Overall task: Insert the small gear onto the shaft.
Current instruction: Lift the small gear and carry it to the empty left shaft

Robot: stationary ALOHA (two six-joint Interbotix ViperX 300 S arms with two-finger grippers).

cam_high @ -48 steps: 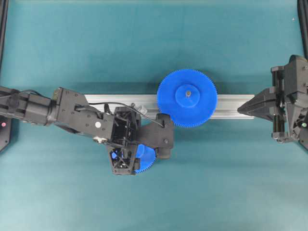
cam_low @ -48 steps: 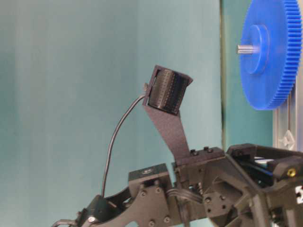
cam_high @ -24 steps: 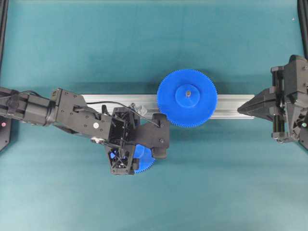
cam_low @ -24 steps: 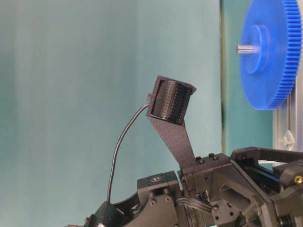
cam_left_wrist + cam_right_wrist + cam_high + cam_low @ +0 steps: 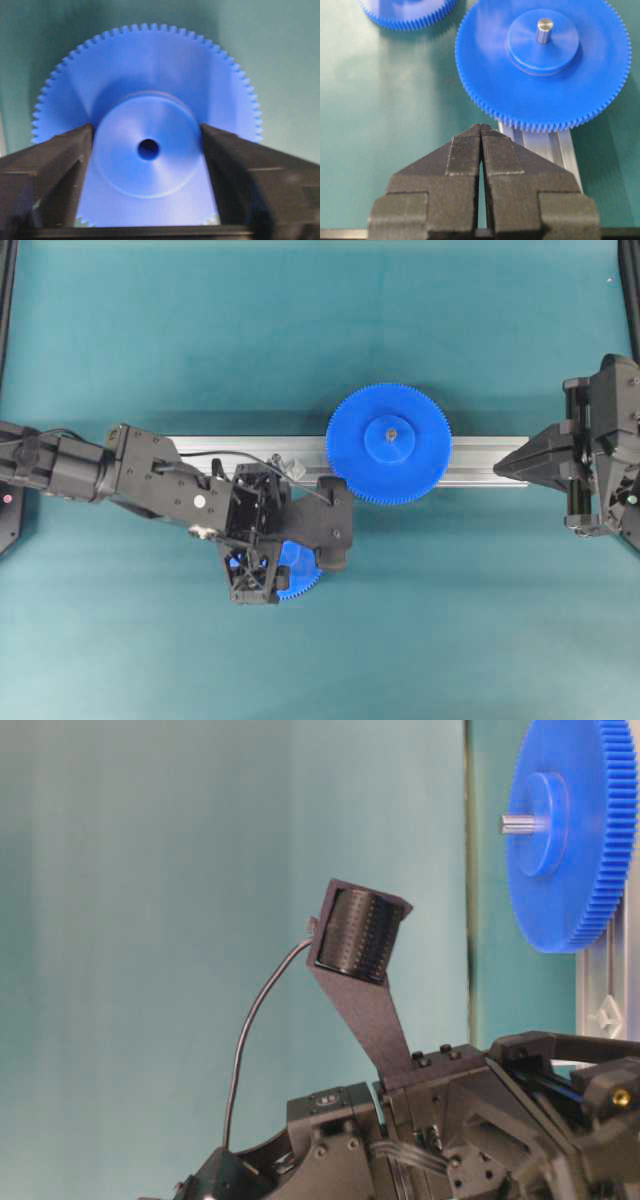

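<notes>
From overhead you see the left tool [image 5: 262, 580] pointing down over the small gear [image 5: 300, 572], which lies flat on the teal bench [image 5: 200, 330] just below the grey rail [image 5: 480, 460]; only the gear's right rim shows past the black wrist. The shaft [image 5: 291, 465] peeks out beside the wrist on that rail, left of the large gear [image 5: 389, 444], which sits on the rail with a pin through its hub. The right tool [image 5: 498, 470] rests at the rail's right end, tips together. At table level you get the left arm's camera mount [image 5: 358, 935] with its cable, and the large gear on edge at the upper right; the small gear is hidden there. Your left wrist view shows the two fingers [image 5: 55, 165] standing either side of the small gear's raised hub, right against it, though you cannot tell whether they press it yet. Your right wrist view shows the right tool closed on nothing, fingertips [image 5: 465, 145] meeting before the large gear
</notes>
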